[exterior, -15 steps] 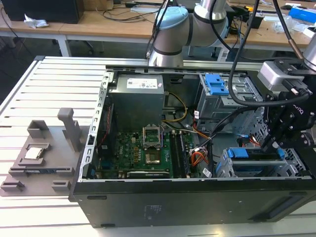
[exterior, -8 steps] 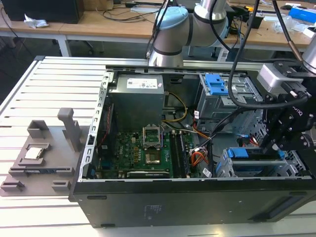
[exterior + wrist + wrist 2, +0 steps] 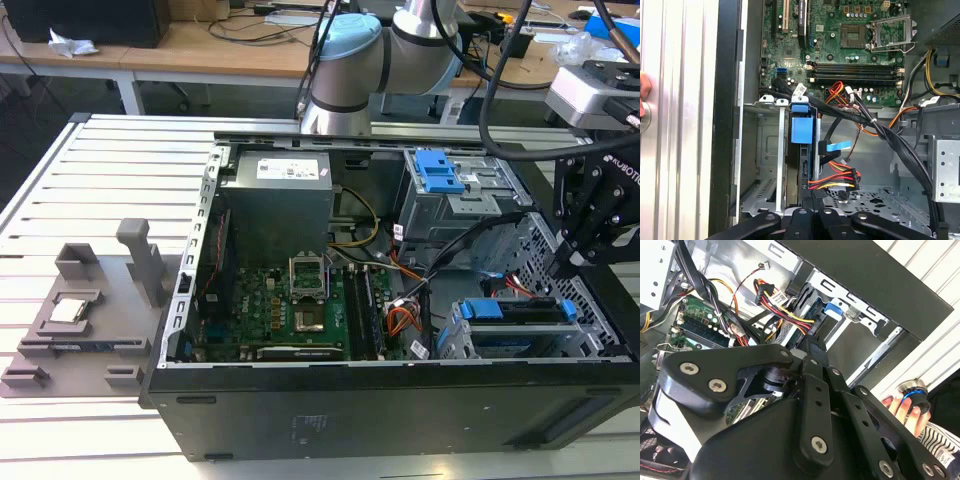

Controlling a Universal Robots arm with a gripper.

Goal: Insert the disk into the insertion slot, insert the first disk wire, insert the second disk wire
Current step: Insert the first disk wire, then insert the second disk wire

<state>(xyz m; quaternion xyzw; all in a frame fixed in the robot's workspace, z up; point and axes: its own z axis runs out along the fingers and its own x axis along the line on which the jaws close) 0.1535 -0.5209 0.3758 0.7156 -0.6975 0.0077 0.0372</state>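
Pushing crooked is the big worry. The black metal gripper (image 3: 572, 262) hangs right by the bunch of red, yellow and black wires (image 3: 836, 179), close to the flat silver disk in its bright blue plastic frame (image 3: 515, 310). A tilted wire end could jam or bend there, and loose wires could snag. The gripper is shut, but I cannot tell if it holds anything. The disk sits inside the silver holey metal slot cage (image 3: 452, 342), standing on its thin edge. Its long side seems to run left to right across the exterior view, wire end toward the gripper.
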